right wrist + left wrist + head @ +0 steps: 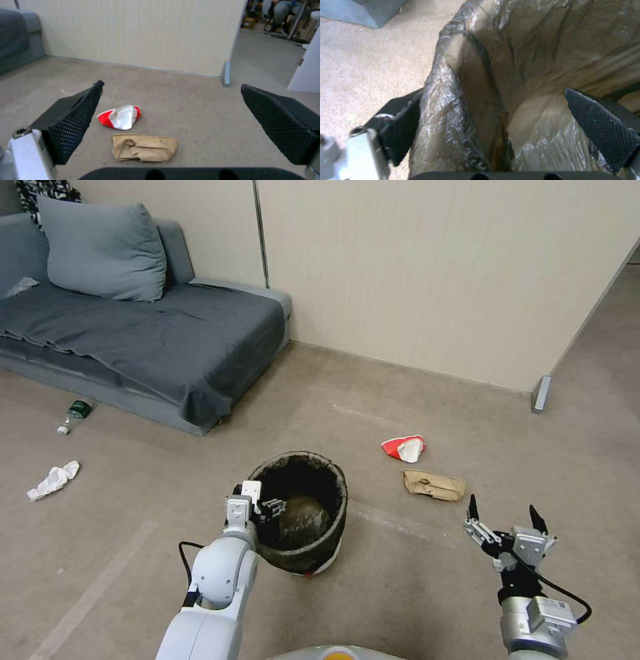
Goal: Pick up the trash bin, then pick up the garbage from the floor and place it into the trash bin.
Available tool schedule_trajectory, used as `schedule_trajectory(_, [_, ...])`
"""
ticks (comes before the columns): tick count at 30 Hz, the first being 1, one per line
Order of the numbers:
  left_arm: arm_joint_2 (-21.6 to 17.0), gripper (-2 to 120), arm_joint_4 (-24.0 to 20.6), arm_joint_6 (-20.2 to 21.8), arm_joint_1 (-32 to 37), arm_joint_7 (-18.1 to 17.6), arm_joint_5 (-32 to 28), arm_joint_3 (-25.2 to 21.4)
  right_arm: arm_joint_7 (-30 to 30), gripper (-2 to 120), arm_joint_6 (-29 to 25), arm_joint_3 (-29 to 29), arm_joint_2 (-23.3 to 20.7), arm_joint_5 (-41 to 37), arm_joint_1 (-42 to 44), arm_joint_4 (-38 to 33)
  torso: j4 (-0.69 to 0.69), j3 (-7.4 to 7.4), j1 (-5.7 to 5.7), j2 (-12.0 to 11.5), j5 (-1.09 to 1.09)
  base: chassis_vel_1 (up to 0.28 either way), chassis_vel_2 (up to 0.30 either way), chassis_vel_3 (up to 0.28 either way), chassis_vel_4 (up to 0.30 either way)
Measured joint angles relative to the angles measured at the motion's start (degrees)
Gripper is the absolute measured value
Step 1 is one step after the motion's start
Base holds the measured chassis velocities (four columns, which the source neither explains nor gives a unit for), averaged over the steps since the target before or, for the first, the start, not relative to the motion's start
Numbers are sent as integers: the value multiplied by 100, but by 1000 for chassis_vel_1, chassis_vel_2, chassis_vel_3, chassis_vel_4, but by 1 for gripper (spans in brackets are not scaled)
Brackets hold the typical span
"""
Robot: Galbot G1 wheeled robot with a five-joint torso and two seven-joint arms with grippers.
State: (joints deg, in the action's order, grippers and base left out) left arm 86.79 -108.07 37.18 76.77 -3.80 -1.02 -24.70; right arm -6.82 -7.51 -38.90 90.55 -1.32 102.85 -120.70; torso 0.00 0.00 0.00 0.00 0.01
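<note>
Beige carpet, the floor (413, 580), carries the trash bin (300, 510) at centre; the left gripper (493, 117) straddles its left rim, jaws apart, one finger outside the wall, one inside against the dark bag, so I judge a grip on loose liner alone could slip. To the bin's right lie the brown paper (143, 147) and red-and-white wrapper (120, 117), with the right gripper (503, 519) hovering wide open, empty

bins: 1 trash bin (300, 510) | red-and-white wrappers (404, 448): 1 | brown paper bags (433, 485): 1 | white tissues (53, 479): 1 | green bottles (73, 415): 1
</note>
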Motion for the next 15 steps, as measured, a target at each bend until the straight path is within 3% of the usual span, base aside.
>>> schedule_trajectory(2, [0, 95, 0, 3, 0, 8, -6, -5, 1, 100, -1, 7, 0, 2, -3, 2, 0, 0, 0, 0, 0, 0, 0, 0, 0])
schedule_trajectory(4, [0, 84, -3, 6, 4, 23, -31, -22, 6, 100, -1, 34, 2, 16, -15, 3, 0, 0, 0, 0, 0, 0, 0, 0, 0])
schedule_trajectory(15, [0, 49, -47, 7, 12, 18, -45, -37, 9, 100, -27, 60, 14, 78, -14, 13, 0, 0, 0, 0, -1, 0, 0, 0, 0])
